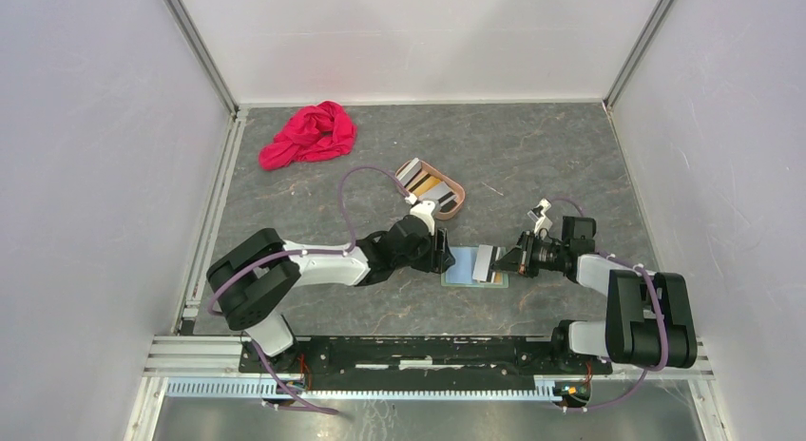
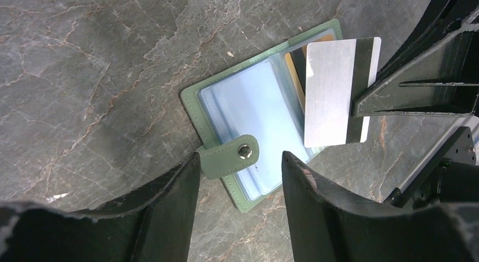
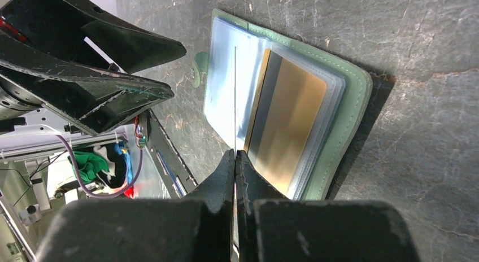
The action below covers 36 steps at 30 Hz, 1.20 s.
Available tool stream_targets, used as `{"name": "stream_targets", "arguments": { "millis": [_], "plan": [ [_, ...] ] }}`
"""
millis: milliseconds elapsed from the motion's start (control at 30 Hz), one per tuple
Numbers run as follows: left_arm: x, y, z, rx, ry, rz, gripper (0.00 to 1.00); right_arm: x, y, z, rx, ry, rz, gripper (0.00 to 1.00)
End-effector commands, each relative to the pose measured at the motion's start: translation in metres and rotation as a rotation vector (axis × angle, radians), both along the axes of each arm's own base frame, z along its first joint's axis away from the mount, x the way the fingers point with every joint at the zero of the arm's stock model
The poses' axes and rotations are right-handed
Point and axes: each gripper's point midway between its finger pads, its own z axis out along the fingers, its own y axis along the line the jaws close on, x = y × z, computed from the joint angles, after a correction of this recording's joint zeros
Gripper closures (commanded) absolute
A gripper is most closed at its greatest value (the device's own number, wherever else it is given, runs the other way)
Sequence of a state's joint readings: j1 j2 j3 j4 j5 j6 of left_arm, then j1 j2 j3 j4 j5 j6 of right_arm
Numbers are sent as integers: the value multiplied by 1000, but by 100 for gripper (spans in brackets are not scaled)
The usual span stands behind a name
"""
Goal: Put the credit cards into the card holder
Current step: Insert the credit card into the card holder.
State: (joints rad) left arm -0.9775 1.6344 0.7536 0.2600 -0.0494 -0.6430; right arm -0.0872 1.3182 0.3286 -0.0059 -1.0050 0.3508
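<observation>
Right jaws clamp a grey card (image 2: pixel 330 92) on edge just above the open card holder (image 2: pixel 243 98) lying on the table (image 1: pixel 532 156) between both arms, long axis roughly along its spine; left jaws apart, empty, over the snap tab (image 2: pixel 223 160).

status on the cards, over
Right pincer shut on silver card, over open card holder. Left pincer open by snap tab. Gold card pocketed. Nothing blocking.

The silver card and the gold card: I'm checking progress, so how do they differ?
The silver card is pinched in the right claw over the card holder; the gold card lies inside its clear pocket. The silver card is grey, the gold card golden. Both carry a dark stripe.
</observation>
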Motion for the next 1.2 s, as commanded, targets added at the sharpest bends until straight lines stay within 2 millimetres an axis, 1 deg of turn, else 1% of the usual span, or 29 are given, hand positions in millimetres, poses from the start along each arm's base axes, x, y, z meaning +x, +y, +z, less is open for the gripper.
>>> {"name": "stream_targets", "arguments": {
  "millis": [0, 100, 533, 800, 1167],
  "plan": [
    [2, -12, 6, -16, 8, -11, 40, 3, 2, 4, 29, -17, 4, 100],
    [1, -14, 4, -13, 15, -18, 42, 4, 2, 4, 34, -8, 3, 100],
    [-1, -17, -3, 8, 45, -35, 42, 3, 2, -2, 39, 27, 2, 100],
    [-1, -18, -7, 24, 56, -37, 46, 1, 4, -5, 45, 55, 8, 100],
    [-1, -18, -8, 27, 56, -38, 46, 2, 8, -6, 54, 86, 28, 100]
  ]
}}
